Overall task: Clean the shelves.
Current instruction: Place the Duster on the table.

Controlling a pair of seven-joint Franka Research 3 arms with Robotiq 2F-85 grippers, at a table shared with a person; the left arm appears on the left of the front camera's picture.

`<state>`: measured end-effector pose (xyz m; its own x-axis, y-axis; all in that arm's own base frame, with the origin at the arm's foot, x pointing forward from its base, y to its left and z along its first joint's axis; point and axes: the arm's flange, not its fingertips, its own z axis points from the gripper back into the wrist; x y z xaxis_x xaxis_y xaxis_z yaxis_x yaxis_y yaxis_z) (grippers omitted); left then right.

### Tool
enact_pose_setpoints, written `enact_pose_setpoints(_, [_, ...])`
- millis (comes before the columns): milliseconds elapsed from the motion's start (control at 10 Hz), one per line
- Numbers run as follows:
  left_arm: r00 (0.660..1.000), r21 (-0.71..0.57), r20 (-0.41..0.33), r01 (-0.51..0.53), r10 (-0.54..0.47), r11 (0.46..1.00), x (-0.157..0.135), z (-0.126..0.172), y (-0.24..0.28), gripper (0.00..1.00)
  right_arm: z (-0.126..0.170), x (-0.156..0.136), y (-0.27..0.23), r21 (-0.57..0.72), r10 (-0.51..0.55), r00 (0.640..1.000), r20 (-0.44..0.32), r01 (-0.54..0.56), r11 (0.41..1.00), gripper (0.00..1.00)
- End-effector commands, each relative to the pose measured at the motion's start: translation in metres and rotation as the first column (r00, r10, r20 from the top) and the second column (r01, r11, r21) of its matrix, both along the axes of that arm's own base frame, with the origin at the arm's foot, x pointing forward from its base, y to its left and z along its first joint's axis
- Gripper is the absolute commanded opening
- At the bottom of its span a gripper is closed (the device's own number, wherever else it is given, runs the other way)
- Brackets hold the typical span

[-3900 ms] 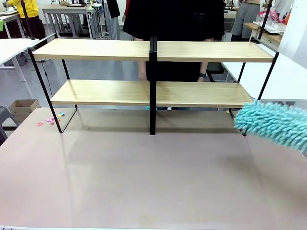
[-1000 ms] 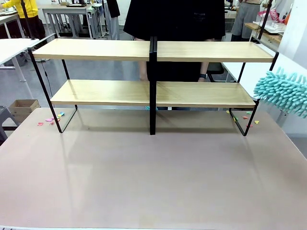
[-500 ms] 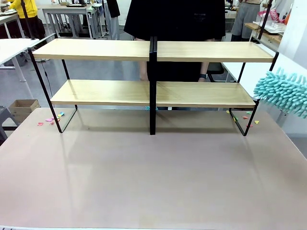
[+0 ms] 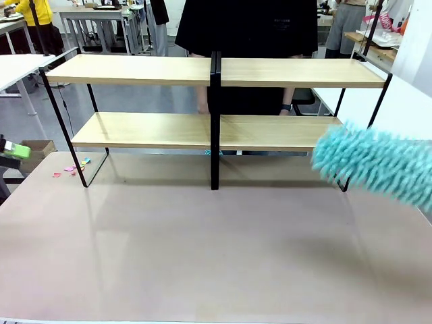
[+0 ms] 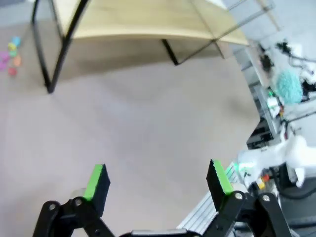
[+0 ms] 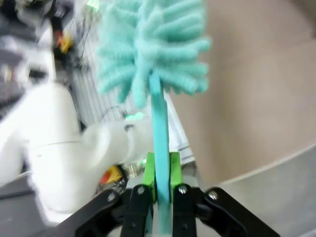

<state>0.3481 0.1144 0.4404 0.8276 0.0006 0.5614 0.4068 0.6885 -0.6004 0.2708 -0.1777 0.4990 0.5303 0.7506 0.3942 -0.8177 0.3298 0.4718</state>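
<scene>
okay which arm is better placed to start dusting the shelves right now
The right, most likely. The right gripper is shut on the teal duster, whose head is at the right end of the lower board of the shelves. The left gripper is open and empty, over the table.

A broad matte beige table (image 4: pixel 202 256) carried the wide two-tier rack of light wooden boards on a thin black frame (image 4: pixel 145 129). Small coloured paper scraps (image 4: pixel 74 167) lay near its left leg.
</scene>
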Motion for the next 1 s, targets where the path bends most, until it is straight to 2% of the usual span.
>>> enact_pose_setpoints(0, [0.992,-0.095,-0.009,-0.129,0.128,0.987,-0.002,-0.043,-0.053,1.0,-0.018,0.015,0.03,-0.11,0.218,0.963,-0.161,-0.237,0.965,0.13])
enact_pose_setpoints(100, [0.991,-0.163,-0.055,-0.13,0.123,0.978,0.014,-0.062,-0.063,1.0,-0.026,0.022,0.049,-0.133,0.271,0.938,-0.217,-0.304,0.943,0.13])
enact_pose_setpoints(200, [0.989,-0.249,-0.132,-0.092,0.06,0.964,0.026,-0.08,-0.073,1.0,-0.034,0.029,0.064,-0.182,0.266,0.934,-0.237,-0.312,0.933,0.13])
enact_pose_setpoints(300, [0.981,-0.321,-0.192,-0.084,0.022,0.943,0.031,-0.097,-0.083,1.0,-0.045,0.038,0.077,-0.245,0.216,0.943,-0.252,-0.278,0.929,0.13])
enact_pose_setpoints(400, [0.97,-0.332,-0.242,-0.088,0.005,0.939,0.033,-0.114,-0.092,1.0,-0.058,0.051,0.09,-0.25,0.193,0.941,-0.276,-0.265,0.931,0.13])
enact_pose_setpoints(600, [0.947,-0.348,-0.32,-0.144,0.028,0.926,0.033,-0.143,-0.095,1.0,-0.094,0.089,0.116,-0.305,0.046,0.943,-0.328,-0.152,0.94,0.13])
enact_pose_setpoints(700, [0.941,-0.358,-0.336,-0.173,0.046,0.918,0.029,-0.151,-0.091,1.0,-0.107,0.1,0.123,-0.369,-0.03,0.943,-0.33,-0.1,0.924,0.13])
enact_pose_setpoints(900, [0.951,-0.391,-0.308,-0.163,0.037,0.906,0.027,-0.155,-0.085,1.0,-0.111,0.108,0.123,-0.321,-0.025,0.932,-0.361,-0.099,0.942,0.13])
